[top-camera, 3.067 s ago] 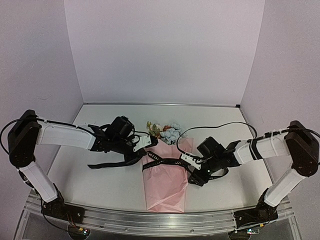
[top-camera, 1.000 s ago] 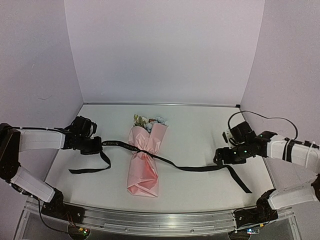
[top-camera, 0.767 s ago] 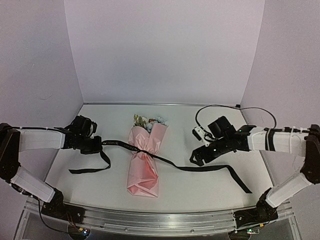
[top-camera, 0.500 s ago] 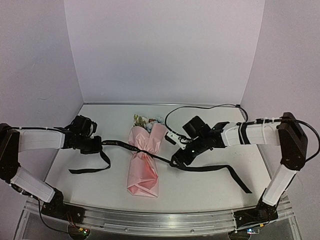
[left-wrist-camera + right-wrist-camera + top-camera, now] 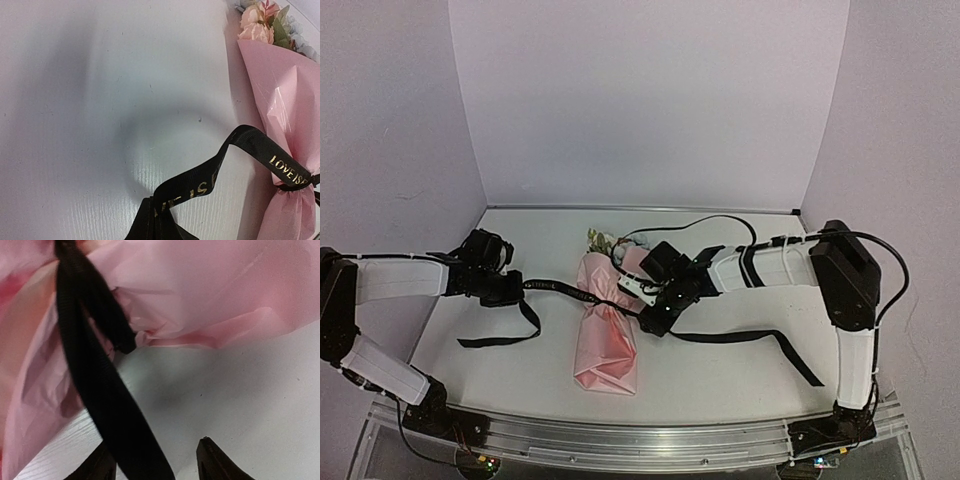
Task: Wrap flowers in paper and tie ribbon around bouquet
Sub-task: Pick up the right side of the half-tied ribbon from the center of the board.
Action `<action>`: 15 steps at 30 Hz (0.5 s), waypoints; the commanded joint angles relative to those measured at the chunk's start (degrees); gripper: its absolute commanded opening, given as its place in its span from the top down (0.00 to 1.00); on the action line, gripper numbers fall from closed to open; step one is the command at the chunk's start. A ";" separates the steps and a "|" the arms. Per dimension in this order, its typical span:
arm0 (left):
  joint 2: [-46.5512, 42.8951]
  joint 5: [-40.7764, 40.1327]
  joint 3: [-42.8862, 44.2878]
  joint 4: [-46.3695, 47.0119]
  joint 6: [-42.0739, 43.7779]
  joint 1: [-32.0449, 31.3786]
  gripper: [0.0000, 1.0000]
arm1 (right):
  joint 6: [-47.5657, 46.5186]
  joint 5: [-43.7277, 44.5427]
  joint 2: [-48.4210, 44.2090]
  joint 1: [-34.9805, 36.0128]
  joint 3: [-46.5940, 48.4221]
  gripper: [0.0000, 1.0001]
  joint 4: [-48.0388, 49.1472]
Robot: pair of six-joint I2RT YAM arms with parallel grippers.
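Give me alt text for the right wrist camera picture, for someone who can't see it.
A black ribbon runs from the top left corner down between the open right jaws at the bottom edge. Crumpled pink paper fills the top, and the white table shows at lower right.

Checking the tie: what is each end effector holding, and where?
Left end effector grips the ribbon on its stretch left of the bouquet. Right end effector holds nothing; its jaws stand open astride the ribbon beside the bouquet.
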 commanded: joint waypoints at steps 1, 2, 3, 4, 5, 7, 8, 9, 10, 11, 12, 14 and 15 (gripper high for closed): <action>-1.76 -0.49 2.40 0.48 0.33 -0.36 1.00 | 2.34 7.41 3.35 0.49 4.94 0.51 -1.15; -1.75 -0.55 2.26 0.46 -0.12 -0.41 1.00 | 3.19 7.93 3.78 0.49 5.33 0.55 -1.09; -1.86 -0.55 2.10 0.50 -0.66 -0.43 1.00 | 4.08 8.19 4.00 0.50 5.47 0.61 -1.11; -1.98 -0.61 1.87 0.51 -1.23 -0.54 1.00 | 5.16 8.76 3.96 0.49 5.36 0.75 -1.20; -2.13 -0.67 1.48 0.50 -1.74 -0.66 1.00 | 6.18 9.58 3.71 0.45 5.05 0.96 -1.47; -2.71 -0.84 0.89 0.67 -3.10 -1.28 1.00 | 8.88 12.01 1.58 0.45 2.44 1.00 -1.79; -3.08 -0.90 0.49 0.89 -3.77 -1.72 1.00 | 9.77 13.72 -0.19 0.45 0.71 1.00 -1.67; -3.34 -1.10 0.09 1.17 -4.37 -2.14 1.00 | 11.56 15.75 -2.07 0.44 -1.72 1.00 -1.16; -3.56 -1.33 -0.17 1.26 -4.95 -2.53 1.00 | 13.57 17.97 -4.60 0.45 -4.61 1.00 -0.36; -3.80 -1.54 -0.37 1.27 -5.56 -2.88 1.00 | 15.32 20.46 -7.30 0.45 -7.62 1.00 0.64; -3.97 -1.69 -0.51 1.22 -6.10 -3.04 1.00 | 17.18 23.69 -9.45 0.46 -11.17 1.00 2.07; -4.07 -1.54 -0.71 1.13 -7.43 -3.21 1.00 | 20.03 28.02 -13.86 0.44 -16.02 1.00 2.56; -4.11 -1.43 -0.76 1.02 -8.23 -3.25 1.00 | 21.61 29.78 -16.04 0.43 -18.44 1.00 2.58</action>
